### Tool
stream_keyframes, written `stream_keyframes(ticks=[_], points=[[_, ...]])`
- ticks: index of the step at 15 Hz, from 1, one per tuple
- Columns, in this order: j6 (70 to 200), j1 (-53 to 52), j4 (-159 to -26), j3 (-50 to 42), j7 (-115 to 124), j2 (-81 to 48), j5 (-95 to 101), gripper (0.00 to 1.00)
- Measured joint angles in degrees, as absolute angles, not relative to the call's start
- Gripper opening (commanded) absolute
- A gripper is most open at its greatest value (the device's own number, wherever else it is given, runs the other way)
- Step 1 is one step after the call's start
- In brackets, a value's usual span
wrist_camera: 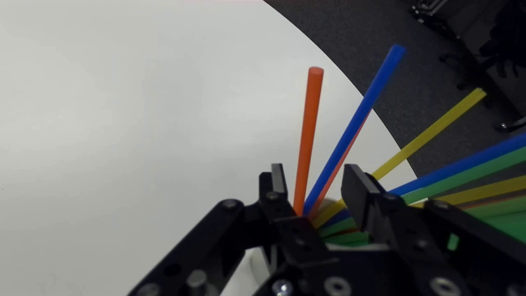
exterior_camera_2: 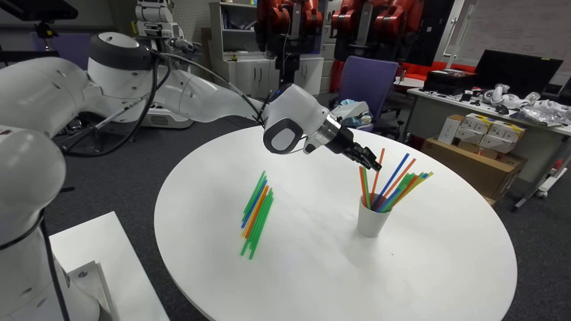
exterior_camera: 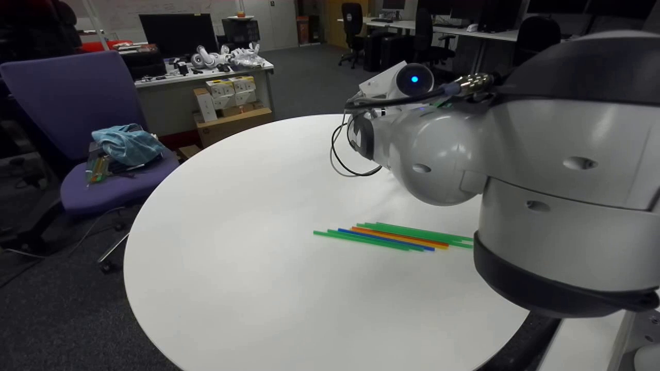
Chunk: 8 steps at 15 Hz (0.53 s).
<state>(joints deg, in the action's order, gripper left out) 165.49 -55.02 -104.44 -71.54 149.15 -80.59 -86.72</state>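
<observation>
My black gripper (wrist_camera: 315, 176) is open, its two fingers standing apart above a white cup (exterior_camera_2: 371, 223) of coloured straws. In the wrist view, an orange straw (wrist_camera: 309, 127), a blue straw (wrist_camera: 361, 111) and a paler red one behind it pass through the space between the fingers. I cannot tell whether any of them touches a finger. A yellow straw (wrist_camera: 429, 131) runs behind the right finger, and more blue and green straws fan out to the right. The arm hides both cup and gripper in an exterior view where its white links fill the right side.
Several loose straws (exterior_camera_2: 256, 214), green, blue, yellow and orange, lie side by side on the round white table (exterior_camera_2: 308, 276). Beyond the table's edge are a purple chair (exterior_camera: 77, 129) and a desk with cardboard boxes (exterior_camera_2: 468, 165) below it.
</observation>
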Motion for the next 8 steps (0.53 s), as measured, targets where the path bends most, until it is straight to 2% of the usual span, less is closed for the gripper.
stream_keyframes(ticks=[2, 6, 7, 8], points=[[165.49, -55.12, -104.44, -71.57, 149.15, -80.68, -86.72, 0.00], [165.50, -55.40, -104.44, -71.63, 149.15, -80.72, -86.73, 0.00], [165.51, -55.44, -104.44, -71.65, 149.15, -80.73, -86.74, 0.26], [165.52, -55.47, -104.44, -71.67, 149.15, -80.74, -86.74, 0.28]])
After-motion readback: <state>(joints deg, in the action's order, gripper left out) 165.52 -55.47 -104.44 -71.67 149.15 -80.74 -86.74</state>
